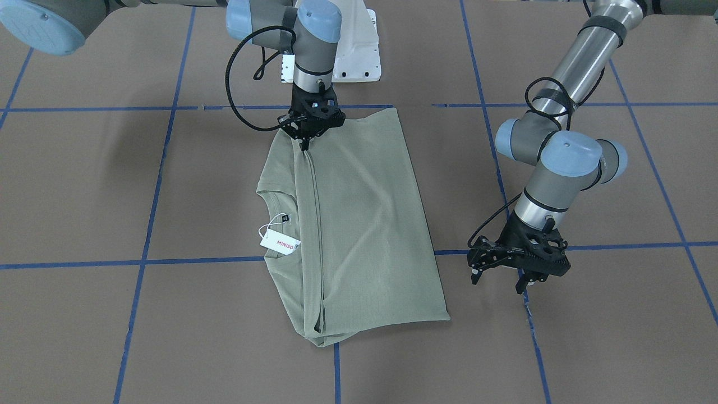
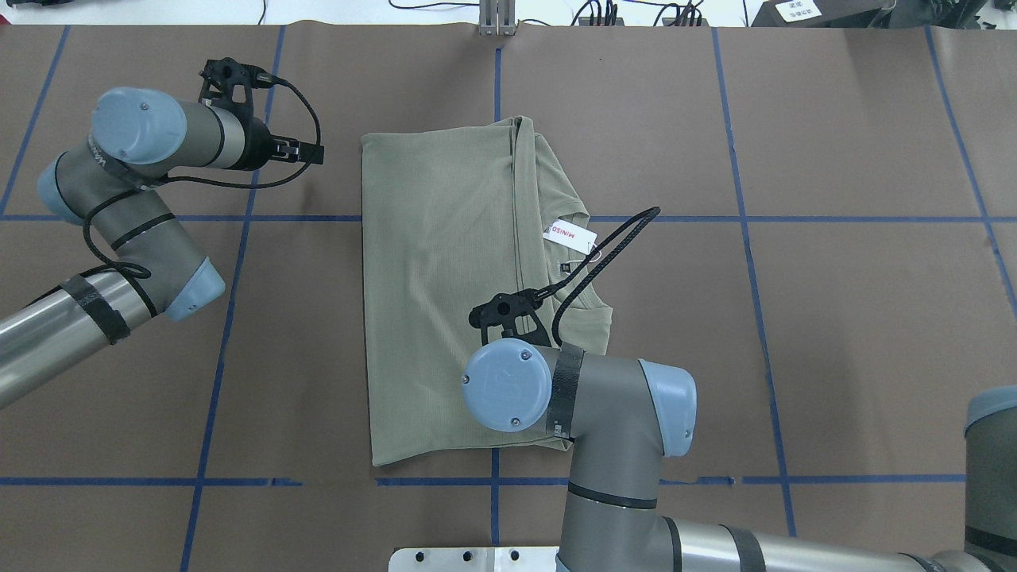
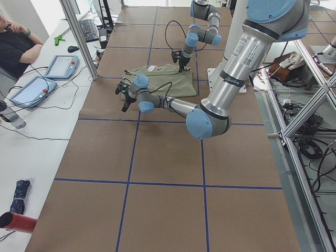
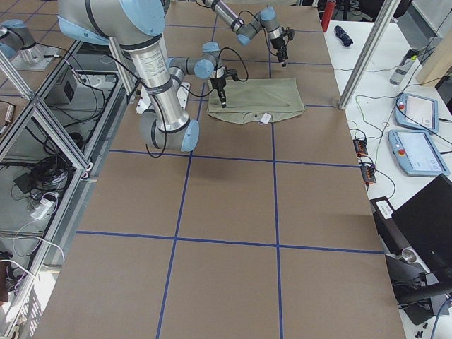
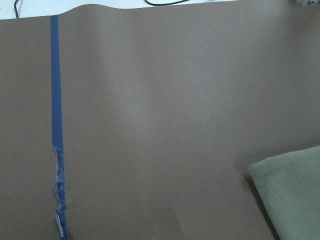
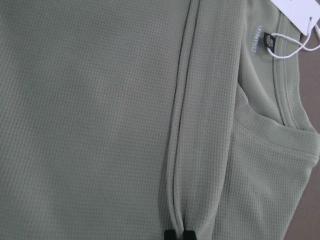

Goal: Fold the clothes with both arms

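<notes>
The sage-green knit shirt (image 1: 364,224) is laid folded on the brown table (image 1: 84,196), and its doubled edge is pinched directly under the right gripper (image 1: 305,147). The MINISO hang tag (image 1: 279,242) is seen near that gripper at the neckline. The left gripper (image 1: 498,285) is held spread, with the shirt just beside it, untouched.

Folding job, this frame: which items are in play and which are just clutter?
In play: green shirt, its MINISO hang tag, right gripper pinching the shirt's folded edge, left gripper open, off the shirt.
Clutter, off to the side: touchscreen pendants, keyboard, red tube, dark bundled item.
</notes>
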